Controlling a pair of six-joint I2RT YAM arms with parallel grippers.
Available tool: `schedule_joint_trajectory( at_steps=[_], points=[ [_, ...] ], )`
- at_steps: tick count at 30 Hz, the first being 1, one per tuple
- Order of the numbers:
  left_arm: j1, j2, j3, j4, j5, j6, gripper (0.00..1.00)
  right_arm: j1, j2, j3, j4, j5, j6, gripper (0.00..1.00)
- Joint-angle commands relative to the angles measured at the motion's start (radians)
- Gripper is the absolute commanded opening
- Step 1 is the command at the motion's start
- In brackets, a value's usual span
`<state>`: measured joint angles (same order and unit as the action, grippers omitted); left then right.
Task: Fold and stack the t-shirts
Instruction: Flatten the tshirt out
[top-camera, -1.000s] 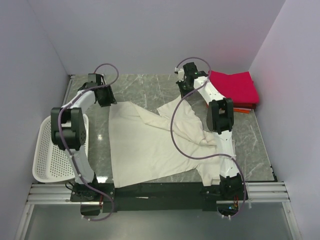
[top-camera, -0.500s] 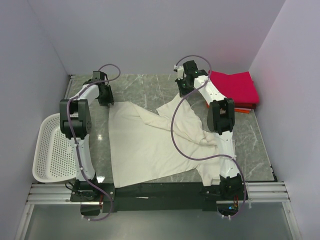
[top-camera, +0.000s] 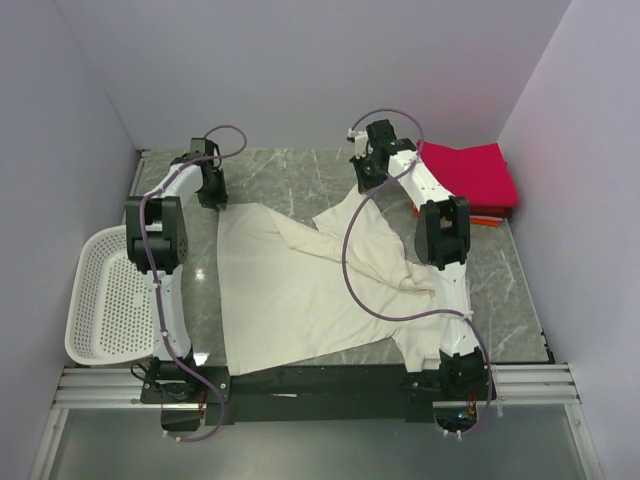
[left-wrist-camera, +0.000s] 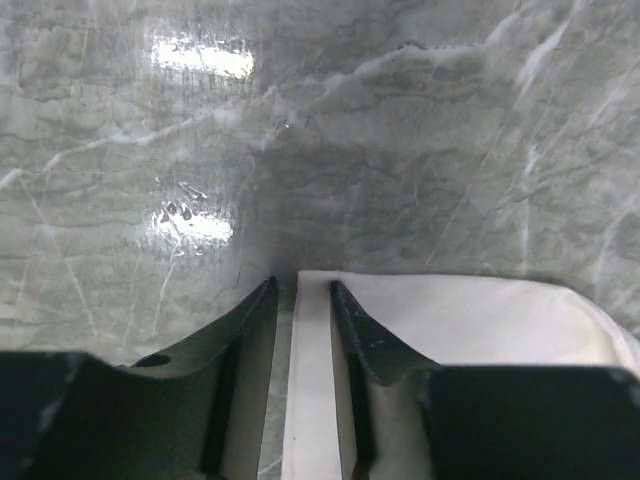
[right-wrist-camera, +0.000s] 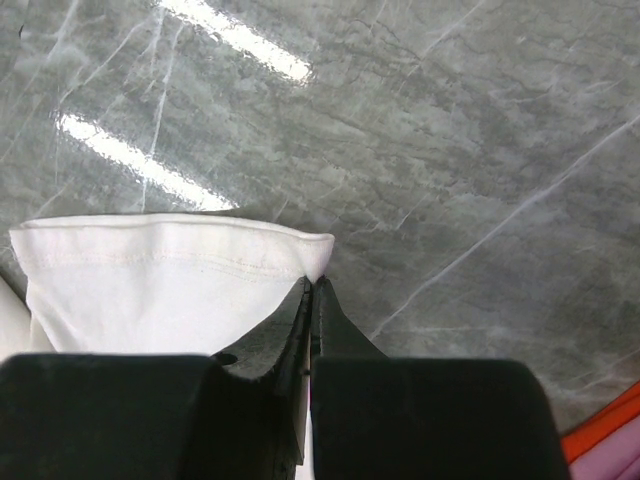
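Note:
A large cream-white t-shirt (top-camera: 300, 285) lies spread and rumpled across the marble table. My left gripper (top-camera: 212, 196) is at its far left corner. In the left wrist view the fingers (left-wrist-camera: 355, 335) straddle the cloth's edge (left-wrist-camera: 470, 315), with the left gripper (left-wrist-camera: 302, 287) open by a narrow gap. My right gripper (top-camera: 368, 186) is at the far right corner. There the right gripper (right-wrist-camera: 312, 284) is shut on the hemmed corner of the cream-white t-shirt (right-wrist-camera: 150, 275). A folded crimson-pink t-shirt (top-camera: 470, 172) lies at the back right on an orange-red one (top-camera: 487, 219).
A white perforated basket (top-camera: 105, 300) stands at the left edge beside the left arm. Bare marble (top-camera: 290, 172) lies behind the shirt up to the back wall. The right arm and its purple cable (top-camera: 350, 270) cross over the cloth. Side walls close in both flanks.
The left arm's elbow has swung in toward the back and its jaws have narrowed around the shirt's corner. The right arm and the shirt have not moved.

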<state>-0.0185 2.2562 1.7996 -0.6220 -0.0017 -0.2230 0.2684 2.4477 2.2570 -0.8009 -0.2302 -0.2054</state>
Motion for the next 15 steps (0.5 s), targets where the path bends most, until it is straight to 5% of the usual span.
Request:
schedule_joint_trajectory(
  at_steps=[1, 8, 15],
  points=[
    [-0.044, 0.075, -0.017, -0.094, -0.076, 0.033, 0.33, -0.006, -0.082, 0.036, -0.006, -0.021, 0.011, 0.00],
    [-0.101, 0.091, -0.040, -0.125, -0.173, 0.054, 0.01, -0.009, -0.150, 0.003, 0.000, -0.034, 0.011, 0.00],
    [-0.100, -0.010, -0.019, -0.119, -0.205, 0.044, 0.00, -0.011, -0.222, 0.019, -0.008, -0.049, 0.008, 0.00]
  ],
)
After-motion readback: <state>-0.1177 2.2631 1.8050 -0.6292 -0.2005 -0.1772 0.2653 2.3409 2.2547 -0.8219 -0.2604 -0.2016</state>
